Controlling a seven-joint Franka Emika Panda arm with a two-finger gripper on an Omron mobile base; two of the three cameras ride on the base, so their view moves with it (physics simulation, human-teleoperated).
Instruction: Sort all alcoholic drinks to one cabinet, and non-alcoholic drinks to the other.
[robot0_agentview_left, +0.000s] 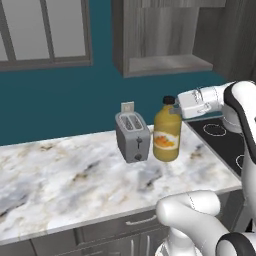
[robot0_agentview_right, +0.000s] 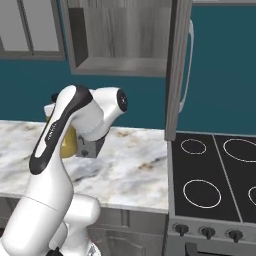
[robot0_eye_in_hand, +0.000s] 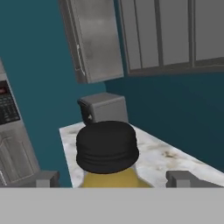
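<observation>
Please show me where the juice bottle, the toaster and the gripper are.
juice bottle (robot0_agentview_left: 166, 135): left base view, on its label.
toaster (robot0_agentview_left: 133, 137): left base view, on its front face.
gripper (robot0_eye_in_hand: 113, 178): hand view, midway between the fingertips.

No text can be read anywhere. The juice bottle (robot0_agentview_left: 166, 134) right at the gripper (robot0_eye_in_hand: 113, 178) wears an orange-and-white label (robot0_agentview_left: 165, 140), its print too blurred to make out.

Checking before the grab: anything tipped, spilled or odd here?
Nothing stands out. The juice bottle stands upright, capped, beside the toaster on the counter; the open gripper straddles its cap.
</observation>
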